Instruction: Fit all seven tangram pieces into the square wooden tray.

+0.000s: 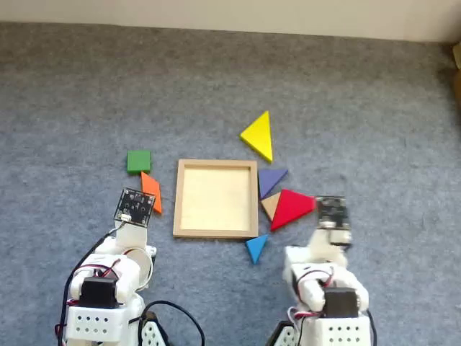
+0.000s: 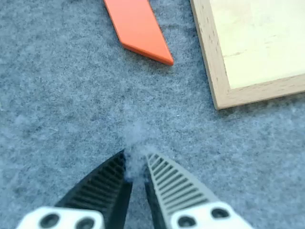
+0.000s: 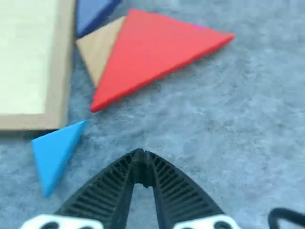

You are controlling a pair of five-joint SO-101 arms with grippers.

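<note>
Table [image 1: 360, 108]: grey felt is carrying everything.
Square wooden tray [image 1: 216, 164]: is lying mid-table, holding no pieces.
Left end effector [image 2: 137, 160]: is hanging low near a tray corner, fingers pressed almost together, gripping nothing.
Right end effector [image 3: 139, 155]: is hanging between the blue and red pieces, pressed together and empty.
Red triangle [image 1: 290, 207]: is lying right of the tray, touching the tan triangle [image 1: 270, 207].
Yellow triangle [image 1: 261, 137]: is lying beyond the tray's far right corner.
Orange parallelogram [image 1: 150, 190]: is lying left of the tray, just beside the green square [image 1: 138, 161].
Purple triangle [image 1: 269, 180]: is resting against the tray's right side.
Blue triangle [image 1: 256, 247]: is lying by the near right corner.
</note>
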